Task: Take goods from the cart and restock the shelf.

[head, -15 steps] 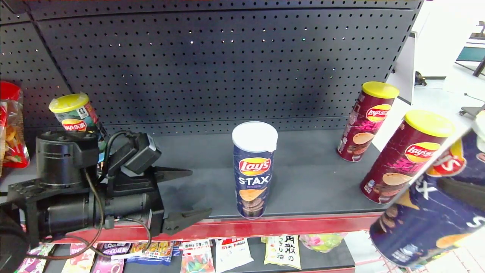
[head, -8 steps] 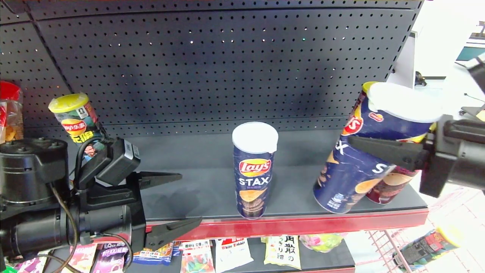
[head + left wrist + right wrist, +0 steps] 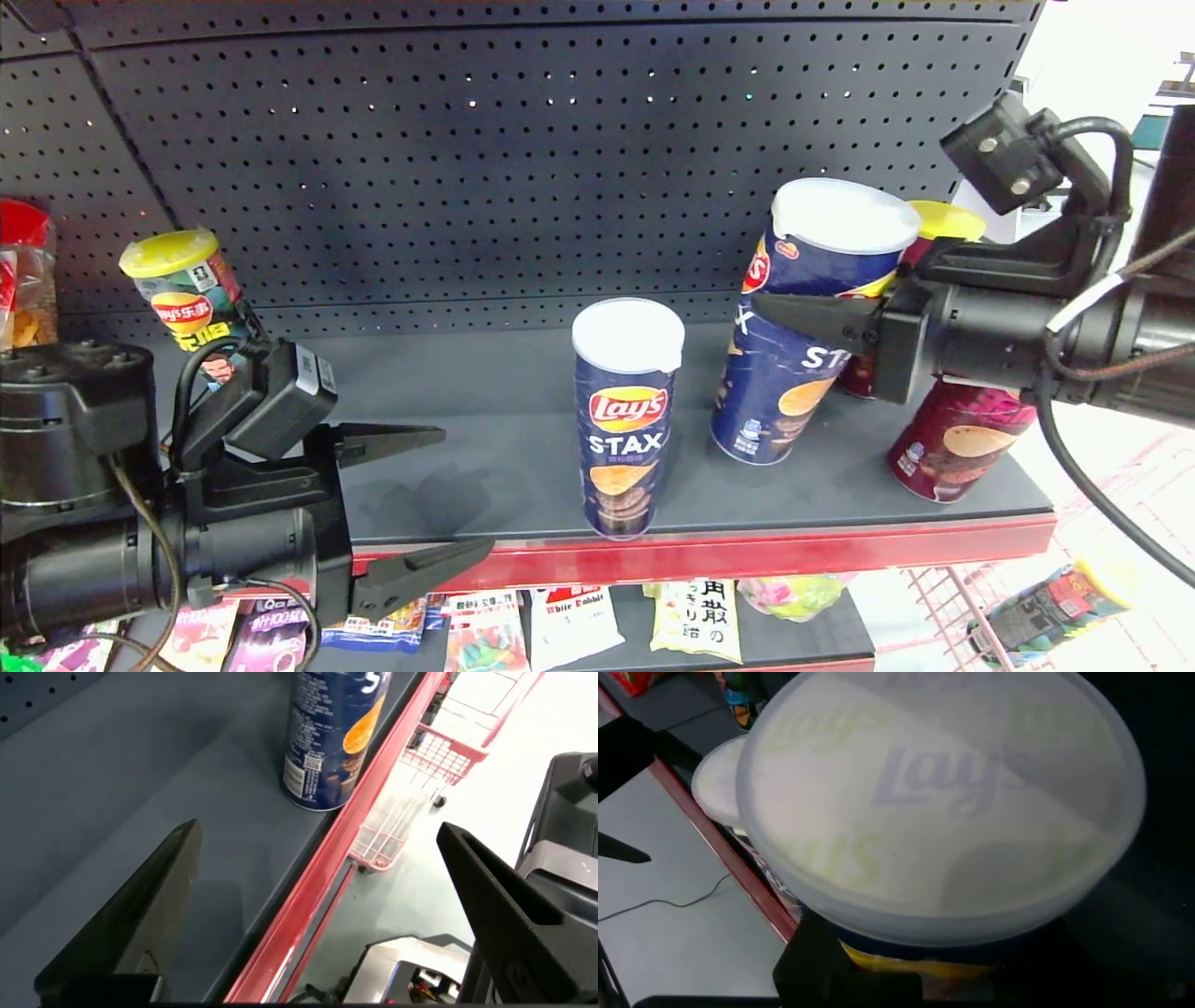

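A blue chip can with a white lid [image 3: 794, 373] leans tilted over the dark shelf board [image 3: 485, 439], with my right gripper [image 3: 812, 313] shut on its upper part. I cannot tell whether its base touches the board. Its white lid [image 3: 943, 803] sits close under the right wrist camera. A second blue can [image 3: 625, 420] stands upright near the red front edge [image 3: 709, 555], to the left of the held one; its base [image 3: 327, 737] appears in the left wrist view. My left gripper [image 3: 467, 490] hangs open and empty at the shelf's front left, its fingertips [image 3: 192, 831] wide apart.
Two maroon cans with yellow lids stand right of the held can, one at the back [image 3: 945, 224], one in front [image 3: 952, 443]. A green can [image 3: 187, 294] stands at the far left by the pegboard. The pink wire cart [image 3: 943, 611] sits low right. Snack packets [image 3: 569, 621] hang below.
My right gripper has carried the blue can leftward onto the shelf, in front of the maroon cans. My left arm has drawn back slightly to the left.
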Controlling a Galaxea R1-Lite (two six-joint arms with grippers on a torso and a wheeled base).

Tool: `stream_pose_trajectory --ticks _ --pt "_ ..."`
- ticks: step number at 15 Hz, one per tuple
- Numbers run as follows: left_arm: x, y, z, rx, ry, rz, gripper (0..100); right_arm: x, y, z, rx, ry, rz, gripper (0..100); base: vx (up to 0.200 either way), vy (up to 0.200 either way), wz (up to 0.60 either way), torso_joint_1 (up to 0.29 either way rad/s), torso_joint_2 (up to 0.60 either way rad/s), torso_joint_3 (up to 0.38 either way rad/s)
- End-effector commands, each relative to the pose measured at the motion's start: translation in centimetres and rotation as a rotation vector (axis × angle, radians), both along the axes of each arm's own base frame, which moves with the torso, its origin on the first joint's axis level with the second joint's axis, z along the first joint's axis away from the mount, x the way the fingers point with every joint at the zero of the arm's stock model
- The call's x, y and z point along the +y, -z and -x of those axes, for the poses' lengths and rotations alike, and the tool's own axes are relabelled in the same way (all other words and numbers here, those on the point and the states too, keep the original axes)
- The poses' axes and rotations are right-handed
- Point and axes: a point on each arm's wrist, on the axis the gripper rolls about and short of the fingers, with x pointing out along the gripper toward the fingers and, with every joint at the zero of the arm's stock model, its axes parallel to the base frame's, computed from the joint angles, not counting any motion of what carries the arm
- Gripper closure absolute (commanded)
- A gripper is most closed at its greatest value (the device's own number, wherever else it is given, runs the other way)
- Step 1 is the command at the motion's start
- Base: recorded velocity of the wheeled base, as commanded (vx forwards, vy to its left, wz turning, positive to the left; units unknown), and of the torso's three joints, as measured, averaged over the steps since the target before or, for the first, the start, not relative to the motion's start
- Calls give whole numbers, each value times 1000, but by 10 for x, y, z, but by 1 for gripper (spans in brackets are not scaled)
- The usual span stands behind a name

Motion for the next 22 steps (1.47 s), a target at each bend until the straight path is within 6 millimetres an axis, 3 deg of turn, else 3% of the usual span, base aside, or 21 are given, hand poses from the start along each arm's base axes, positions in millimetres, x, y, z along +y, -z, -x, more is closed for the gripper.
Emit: stream_pose_trajectory --ticks 1,10,16,22 --pt "0 1 0 2 0 -1 0 10 7 -12 25 -8 18 100 0 0 0 0 0 0" --pt "0 0 0 2 1 1 0 31 15 -46 47 -14 29 100 0 0 0 0 0 0" --pt "1 -1 1 -3 -1 4 0 44 21 -88 50 2 25 100 0 0 0 0 0 0" --pt "1 -1 1 -2 -1 4 0 59 30 -115 55 -3 26 100 0 0 0 0 0 0"
